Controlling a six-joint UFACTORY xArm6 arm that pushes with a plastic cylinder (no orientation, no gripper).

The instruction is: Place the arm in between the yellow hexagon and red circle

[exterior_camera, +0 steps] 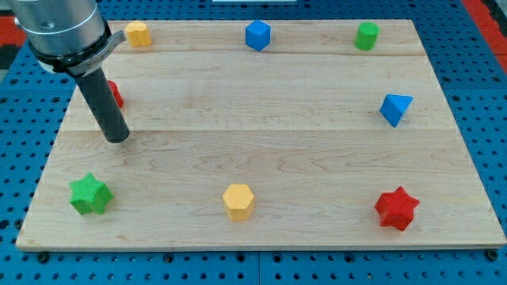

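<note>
- My tip (117,138) is down on the wooden board (261,158), left side of the view, about mid-height.
- No pincer on this arm: it ends in a bare dark rod, nothing released, clenched or grasped.
- Red block (116,93) sits just above the tip and slightly to its left, mostly hidden behind the rod. Only its right edge shows, so I can't confirm the shape.
- Can't tell if the rod touches that red block.
- Yellow hexagon (238,201) is lower centre of the board, well apart from the tip, to its lower right.
- Second yellow block (138,33) at the top-left edge, just right of the arm housing (63,32). Shape unclear.
- Blue block (257,35) at top centre, looks cube-like.
- Green block (366,36) at top right, looks like a cylinder.
- Blue triangular block (395,108) on the right edge, upper half.
- Red star (396,208) at bottom right.
- Green star (89,194) at bottom left, below the tip, clear of it.
- Tip is not touching any block that I can see clearly.
</note>
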